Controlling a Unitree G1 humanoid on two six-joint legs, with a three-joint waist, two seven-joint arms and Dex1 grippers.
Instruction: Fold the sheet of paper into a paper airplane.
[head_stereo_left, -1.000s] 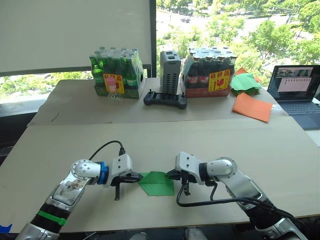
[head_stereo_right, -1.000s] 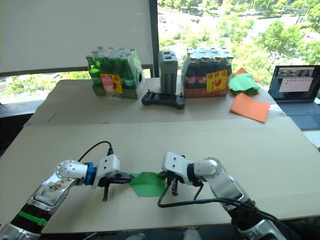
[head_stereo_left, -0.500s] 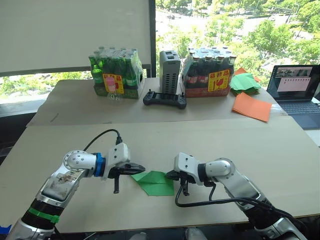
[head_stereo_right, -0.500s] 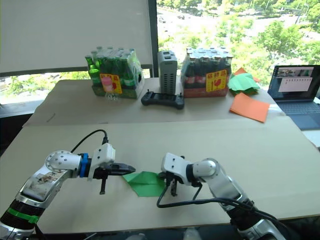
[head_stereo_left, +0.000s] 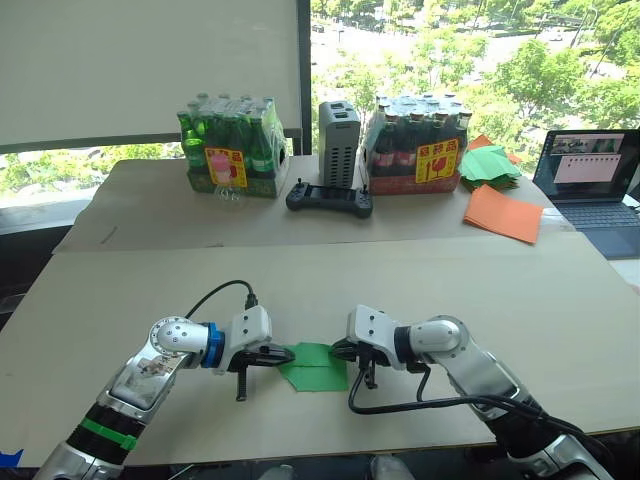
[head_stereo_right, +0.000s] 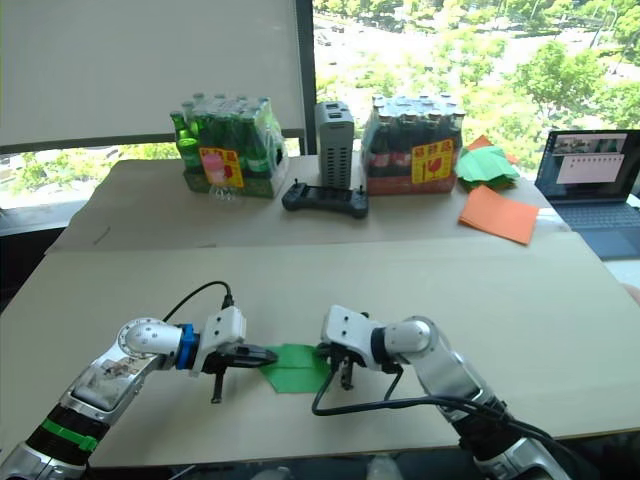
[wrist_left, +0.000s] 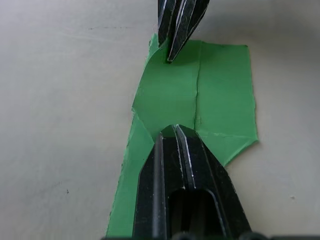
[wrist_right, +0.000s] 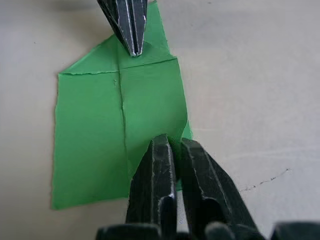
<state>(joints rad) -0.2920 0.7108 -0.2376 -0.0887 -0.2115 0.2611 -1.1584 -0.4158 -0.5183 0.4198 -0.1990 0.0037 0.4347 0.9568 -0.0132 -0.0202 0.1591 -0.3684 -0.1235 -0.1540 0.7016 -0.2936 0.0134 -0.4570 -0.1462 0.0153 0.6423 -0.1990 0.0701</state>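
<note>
The sheet of paper (head_stereo_left: 315, 367) lies flat on the front table (head_stereo_left: 520, 300), partly folded, with one pointed end and one squarish end and a crease running down its middle. It sits well in front of the game controller (head_stereo_left: 330, 199), near the table's front edge.

The left gripper (head_stereo_left: 283, 356) meets the sheet at its pointed end, on the side away from the laptop (head_stereo_left: 590, 180). Its two black fingers are pressed together, their tips on the paper's edge; whether paper is pinched between them cannot be told. The right gripper (head_stereo_left: 340, 350) meets the opposite, squarish end, the side nearer the laptop. Its fingers also sit together with only a thin slit between them, tips at the paper's raised edge; a real pinch cannot be confirmed.

Behind the controller stands a grey box (head_stereo_left: 338, 142). A pack of green bottles (head_stereo_left: 232, 147) sits beside the box on one side, a pack of dark bottles (head_stereo_left: 418, 145) on the other. Between the dark bottles and the laptop lie orange sheets (head_stereo_left: 505, 213) and a green paper stack (head_stereo_left: 490, 163).
</note>
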